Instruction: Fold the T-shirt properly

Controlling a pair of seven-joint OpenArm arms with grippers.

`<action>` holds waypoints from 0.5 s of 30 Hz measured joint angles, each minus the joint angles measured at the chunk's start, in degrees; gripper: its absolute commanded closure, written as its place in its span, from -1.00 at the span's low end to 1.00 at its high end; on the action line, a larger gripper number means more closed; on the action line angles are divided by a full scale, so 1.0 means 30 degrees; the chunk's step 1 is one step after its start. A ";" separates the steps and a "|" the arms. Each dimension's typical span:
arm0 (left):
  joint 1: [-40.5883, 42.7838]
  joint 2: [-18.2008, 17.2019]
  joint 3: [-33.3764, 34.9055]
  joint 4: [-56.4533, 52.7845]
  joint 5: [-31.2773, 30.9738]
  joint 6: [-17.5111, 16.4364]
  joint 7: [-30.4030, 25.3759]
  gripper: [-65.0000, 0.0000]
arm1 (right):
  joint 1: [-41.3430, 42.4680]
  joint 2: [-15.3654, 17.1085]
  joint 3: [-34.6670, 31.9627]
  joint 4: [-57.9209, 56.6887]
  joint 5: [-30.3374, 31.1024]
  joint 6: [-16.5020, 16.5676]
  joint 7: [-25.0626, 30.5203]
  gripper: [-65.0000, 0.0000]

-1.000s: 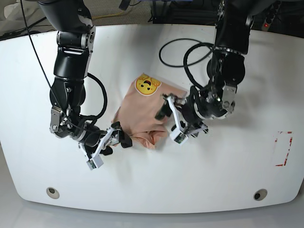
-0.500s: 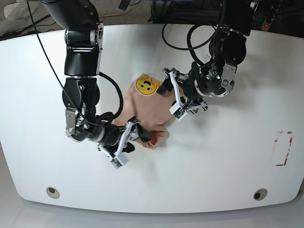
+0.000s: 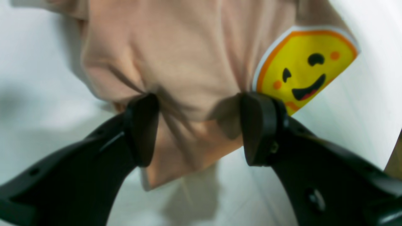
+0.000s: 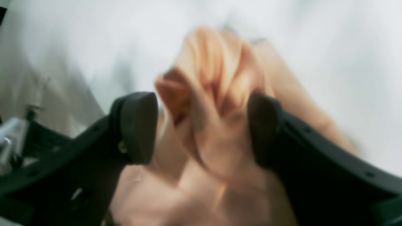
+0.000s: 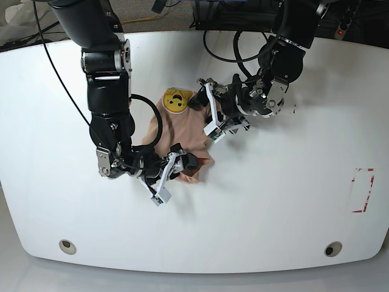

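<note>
While both arms bunch cloth, risk: creased lump, not flat fold (cloth gathered between fingers).

T-shirt (image 5: pixel 182 131) mid-frame on white bench (image 5: pixel 292 201), long axis upper left to lower right, smiley print (image 5: pixel 174 100) at upper end.

Left gripper (image 3: pixel 198 128) fingers part open, pinching edge beside print.

Right gripper (image 4: pixel 201 125) fingers wide, wad between; grip unclear, blurred.

Bright, even overhead light washes the glossy white oval table (image 5: pixel 285 201) with soft shadows and slight glare. The right wrist view is heavily smeared by motion blur, its crumpled peach cotton T-shirt (image 4: pixel 216 103) indistinct. The left wrist view is soft, and the base view bows at its edges.
</note>
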 measured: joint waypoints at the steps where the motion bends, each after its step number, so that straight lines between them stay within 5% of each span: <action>1: -0.0015 0.0000 0.0066 -0.0022 -0.0036 0.0000 0.0015 -0.19 | 0.0022 0.0029 0.0000 0.0000 0.0015 -0.0007 0.0423 -0.28; 8: 0.0248 -0.0138 0.0255 0.0087 -0.0044 0.0015 -0.0219 -0.19 | 0.0262 0.1552 -0.0044 -0.0007 0.0073 -0.0007 0.2732 -0.28; 15: 0.0474 -0.0138 0.0255 0.0138 -0.0240 -0.0058 -0.0408 -0.19 | 0.0284 0.2601 -0.0029 0.0007 0.0270 0.0007 0.3140 -0.28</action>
